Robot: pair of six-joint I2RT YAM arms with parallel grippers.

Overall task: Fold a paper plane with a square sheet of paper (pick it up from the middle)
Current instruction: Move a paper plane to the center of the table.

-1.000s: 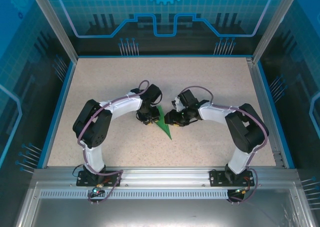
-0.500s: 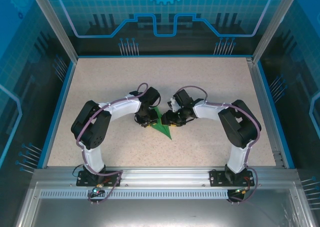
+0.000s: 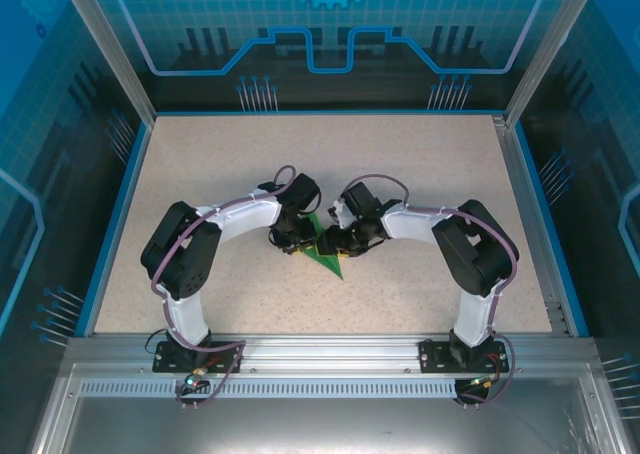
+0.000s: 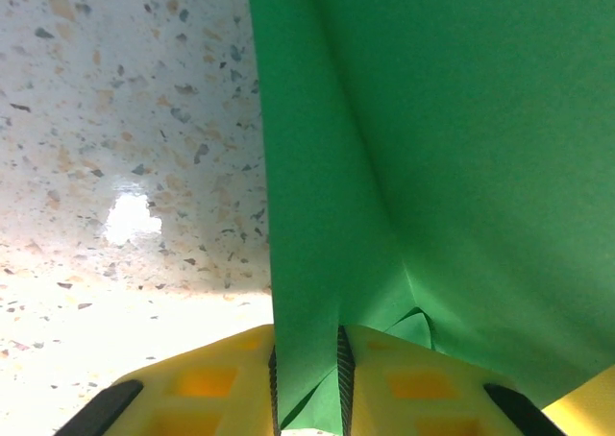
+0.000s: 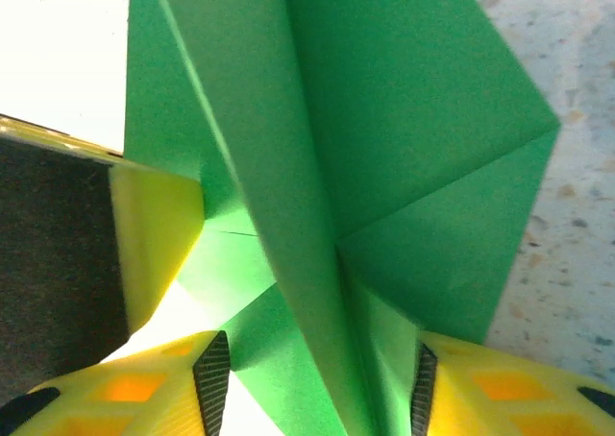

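My left gripper [image 4: 307, 383] clamps the plane [image 4: 461, 148] at its centre fold. My right gripper [image 5: 315, 378] stands spread, jaws either side of that fold.

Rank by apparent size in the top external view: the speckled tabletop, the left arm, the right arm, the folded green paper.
Largest: the speckled tabletop, by far.
Next: the left arm and the right arm, which look alike, so no ranking between them.
Smallest: the folded green paper, partly covered by both arms.
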